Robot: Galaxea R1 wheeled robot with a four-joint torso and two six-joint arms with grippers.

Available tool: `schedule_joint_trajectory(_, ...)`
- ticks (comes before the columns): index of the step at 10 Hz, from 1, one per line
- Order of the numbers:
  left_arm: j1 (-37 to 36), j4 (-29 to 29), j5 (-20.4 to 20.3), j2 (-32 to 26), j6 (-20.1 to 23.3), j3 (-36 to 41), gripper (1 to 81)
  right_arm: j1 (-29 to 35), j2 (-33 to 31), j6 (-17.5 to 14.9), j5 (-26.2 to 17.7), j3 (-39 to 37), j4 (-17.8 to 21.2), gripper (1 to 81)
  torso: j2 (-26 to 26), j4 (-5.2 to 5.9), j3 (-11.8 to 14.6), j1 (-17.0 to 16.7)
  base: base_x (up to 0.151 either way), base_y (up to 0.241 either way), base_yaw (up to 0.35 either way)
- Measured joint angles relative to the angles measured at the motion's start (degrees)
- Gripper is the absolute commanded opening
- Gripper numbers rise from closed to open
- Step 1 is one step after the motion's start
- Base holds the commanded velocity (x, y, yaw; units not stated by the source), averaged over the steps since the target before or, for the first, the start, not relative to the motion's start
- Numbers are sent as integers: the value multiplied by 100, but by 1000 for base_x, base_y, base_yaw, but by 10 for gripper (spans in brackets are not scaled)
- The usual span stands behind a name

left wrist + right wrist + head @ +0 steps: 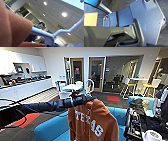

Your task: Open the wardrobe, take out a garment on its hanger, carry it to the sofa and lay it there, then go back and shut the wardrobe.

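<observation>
Orange hoodie (pixel 93 119) hangs on hanger (pixel 89 87) clamped in my left gripper (pixel 83 98) over the blue sofa (pixel 53 128); lower slow, lay flat; right jaws: can't tell

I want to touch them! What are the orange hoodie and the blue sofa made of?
The hoodie looks like soft, matte knit cloth: it hangs in folds, with white printed letters. The sofa looks padded and covered in smooth blue fabric, with rounded edges, though the exact cloth is hard to tell.
</observation>
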Motion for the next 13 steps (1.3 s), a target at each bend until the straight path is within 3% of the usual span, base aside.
schedule_joint_trajectory(8,144,124,-17,-28,0,-11,10,15,-5,0,2,-2,1,811,0,0,0,0,9,0,0)
schedule_joint_trajectory(13,177,135,-69,-28,-2,-24,10,15,-2,0,10,0,0,811,-5,0,0,-9,70,0,0)
